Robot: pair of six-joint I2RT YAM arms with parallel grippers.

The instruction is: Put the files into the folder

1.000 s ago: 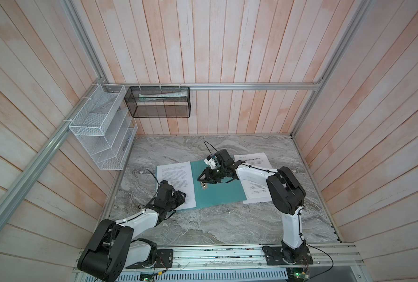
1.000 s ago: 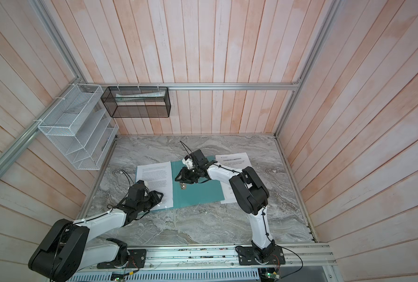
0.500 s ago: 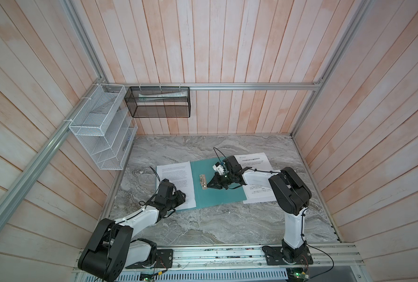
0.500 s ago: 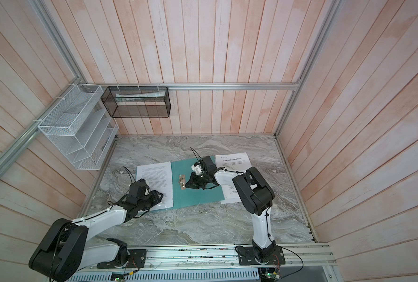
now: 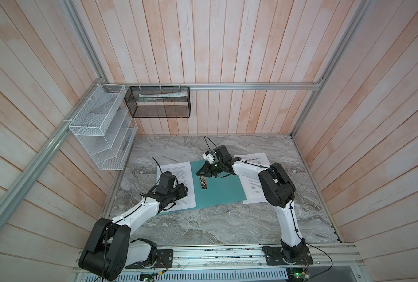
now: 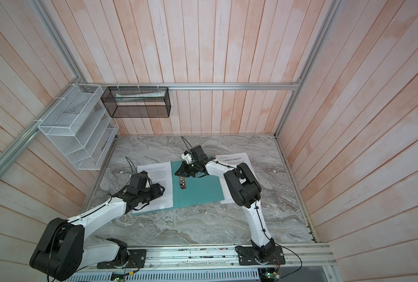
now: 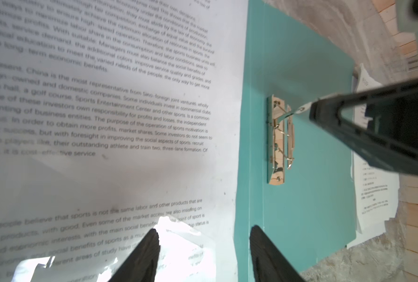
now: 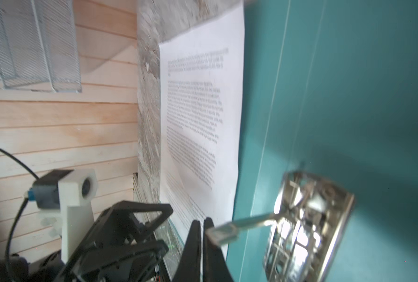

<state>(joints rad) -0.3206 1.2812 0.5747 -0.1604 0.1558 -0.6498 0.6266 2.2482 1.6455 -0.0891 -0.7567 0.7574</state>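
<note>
The right hand had just closed at the folder's clip.
Its fingers were pressed together beside the raised lever, perhaps not pinching it. The left hand had spread wider over 1 sheet on the folder's left flap, with another sheet beside it, so filing could start.

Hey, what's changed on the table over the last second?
The right gripper closed its jaws and shifted slightly toward the far end of the clip, whose lever stands raised at its tips. The left gripper spread its jaws wider over the left sheet, at its edge. The folder, left sheet and right sheet stayed put.
</note>
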